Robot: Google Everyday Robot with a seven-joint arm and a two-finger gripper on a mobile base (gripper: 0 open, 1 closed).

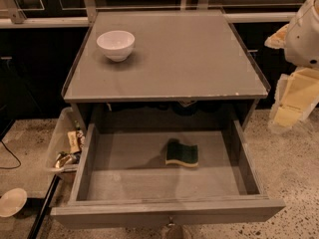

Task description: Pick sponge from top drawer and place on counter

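Gripper: at 3 o'clock of the view, off the right side of the counter, above the floor, well apart from the sponge.
Grip: spread wide.
Sponge: flat on the drawer bottom, green side up, slightly toward 3 o'clock from the middle, touching no wall.
Drawer: pulled out toward 6 o'clock, below the counter.
Bowl: white, upright on the counter, at 10 o'clock.
Bin: clear plastic, on the floor at 9 o'clock of the drawer, just beside its left wall, holding clutter.
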